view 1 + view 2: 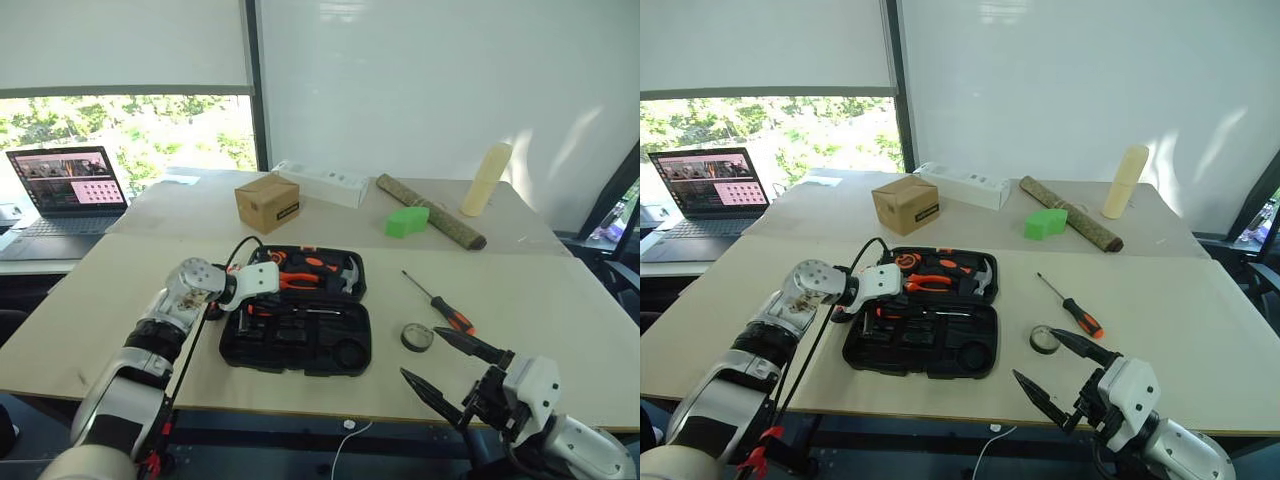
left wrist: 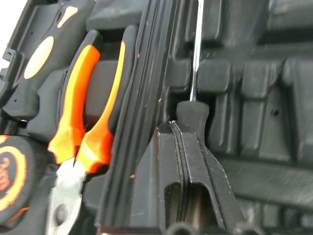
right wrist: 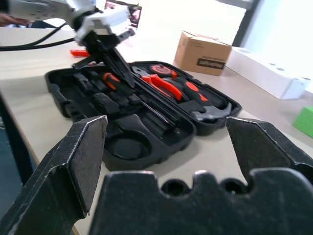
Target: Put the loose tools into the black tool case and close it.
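Observation:
The black tool case [image 1: 300, 368] lies open on the table, with pliers [image 2: 80, 122] and a hammer in its far half. My left gripper [image 1: 247, 307] is shut over the case's left end. Its fingertips [image 2: 172, 128] meet at the black handle end of a screwdriver [image 2: 195, 58] that lies in a slot of the near half. A loose orange-and-black screwdriver [image 1: 440, 303] and a dark tape roll [image 1: 417, 337] lie on the table right of the case. My right gripper [image 1: 419, 351] hovers open near the front edge, close to the roll. A small orange tool [image 3: 78, 52] lies left of the case.
At the back of the table stand a brown cardboard box [image 1: 267, 203], a long white box [image 1: 320, 183], a green block [image 1: 406, 221], a bark-covered log [image 1: 430, 211] and a cream cylinder [image 1: 486, 179]. A laptop [image 1: 65, 190] sits on a side table at far left.

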Motion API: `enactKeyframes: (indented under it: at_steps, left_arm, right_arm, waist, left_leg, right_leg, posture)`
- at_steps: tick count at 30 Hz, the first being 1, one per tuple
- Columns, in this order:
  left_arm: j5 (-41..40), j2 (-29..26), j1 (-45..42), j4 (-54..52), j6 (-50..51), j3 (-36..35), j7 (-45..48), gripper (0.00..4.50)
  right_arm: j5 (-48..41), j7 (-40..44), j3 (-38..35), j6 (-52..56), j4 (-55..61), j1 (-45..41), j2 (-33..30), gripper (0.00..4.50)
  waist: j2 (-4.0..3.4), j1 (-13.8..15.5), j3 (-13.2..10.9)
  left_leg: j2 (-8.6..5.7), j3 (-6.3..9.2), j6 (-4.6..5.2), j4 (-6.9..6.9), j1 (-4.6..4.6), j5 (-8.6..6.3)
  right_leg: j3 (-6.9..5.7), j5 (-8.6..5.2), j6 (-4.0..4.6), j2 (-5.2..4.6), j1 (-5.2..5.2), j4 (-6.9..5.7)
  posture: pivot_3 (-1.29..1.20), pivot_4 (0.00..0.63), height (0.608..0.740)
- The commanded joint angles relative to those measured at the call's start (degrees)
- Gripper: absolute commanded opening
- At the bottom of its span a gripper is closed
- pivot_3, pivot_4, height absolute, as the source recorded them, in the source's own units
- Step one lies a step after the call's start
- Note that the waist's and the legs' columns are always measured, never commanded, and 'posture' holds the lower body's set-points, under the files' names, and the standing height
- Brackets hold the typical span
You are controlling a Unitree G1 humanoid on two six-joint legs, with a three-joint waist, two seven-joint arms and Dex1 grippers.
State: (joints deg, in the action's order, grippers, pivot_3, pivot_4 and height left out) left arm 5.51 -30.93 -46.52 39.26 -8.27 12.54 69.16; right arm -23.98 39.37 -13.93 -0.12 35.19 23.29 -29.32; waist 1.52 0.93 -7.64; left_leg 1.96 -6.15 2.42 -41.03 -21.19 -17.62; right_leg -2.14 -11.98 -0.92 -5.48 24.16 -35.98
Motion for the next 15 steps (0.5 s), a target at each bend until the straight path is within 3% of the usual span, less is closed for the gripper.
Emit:
enactKeyframes:
  at_steps: [1,2,6,12,15]
  left_arm:
    - [-9.07,-1.45,2.51,-1.25,0.60,-5.57,6.24,0.55]
    - [-12.09,-2.25,3.27,-1.24,-0.43,-8.02,8.14,0.73]
    - [-21.97,-6.97,7.58,-0.78,-1.83,-17.77,13.56,2.23]
    - [-27.03,-16.20,19.81,-5.29,5.10,-23.86,17.81,4.29]
    - [-29.15,-17.92,25.34,-9.08,5.75,-26.01,19.49,4.41]
  right_arm:
    - [-2.94,0.76,-8.03,-2.45,-1.32,4.40,0.34,4.50]
    - [-3.13,1.16,-9.89,-3.12,-2.43,5.89,0.58,4.50]
    - [-2.66,3.54,-15.39,-6.89,-8.58,11.56,1.93,4.50]
    - [-1.54,5.24,-17.26,-10.23,-14.03,13.01,2.02,4.50]
    - [-3.58,2.80,-17.67,-5.47,-10.62,8.02,-1.23,4.50]
  waist:
    - [0.04,-0.15,-0.02]
    - [0.02,-0.23,-0.03]
    - [0.09,-0.58,-0.12]
    - [-0.04,-1.38,-0.19]
    - [-0.09,-1.58,-0.23]
  left_leg:
    - [0.00,0.00,0.00,0.01,-0.02,0.00]
    - [0.00,-0.01,0.02,0.03,-0.07,-0.01]
    - [0.02,-0.04,0.03,0.08,-0.18,-0.02]
    - [0.11,-0.08,0.04,0.29,0.05,-0.04]
    - [0.09,-0.14,0.07,0.27,0.04,-0.07]
  right_leg:
    - [-0.01,0.00,0.03,0.03,0.01,0.02]
    - [-0.01,0.01,0.03,0.04,0.07,0.06]
    - [-0.01,-0.04,0.06,0.09,0.20,0.12]
    - [0.07,-0.14,0.07,0.04,0.11,0.15]
    - [0.07,-0.15,0.03,-0.14,0.12,0.11]
  posture:
    - [0.00,0.150,0.740]
    - [0.00,0.150,0.740]
    - [0.00,0.150,0.740]
    - [0.00,0.150,0.740]
    - [0.00,0.150,0.740]
